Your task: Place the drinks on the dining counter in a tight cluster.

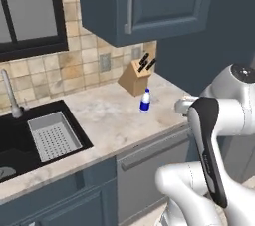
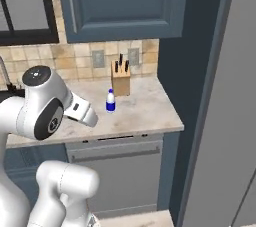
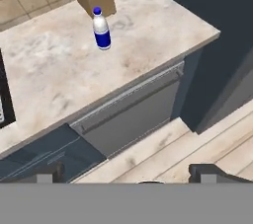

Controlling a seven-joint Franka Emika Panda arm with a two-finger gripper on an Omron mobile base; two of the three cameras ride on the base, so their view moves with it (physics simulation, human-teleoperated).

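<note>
One of the drinks, a small clear bottle with a blue label, stands upright on the marble counter with the sink, just in front of the knife block. My gripper is open wide, with nothing between its fingertips. It hangs in front of the counter's edge, above the floor and well short of the bottle. The hand view looks down over the counter corner from there. The dining counter is out of view.
A wooden knife block stands against the tiled wall. A black sink with a grey strainer tray and a faucet lies to the left. A grey dishwasher front sits under the counter. A tall dark panel bounds the right side.
</note>
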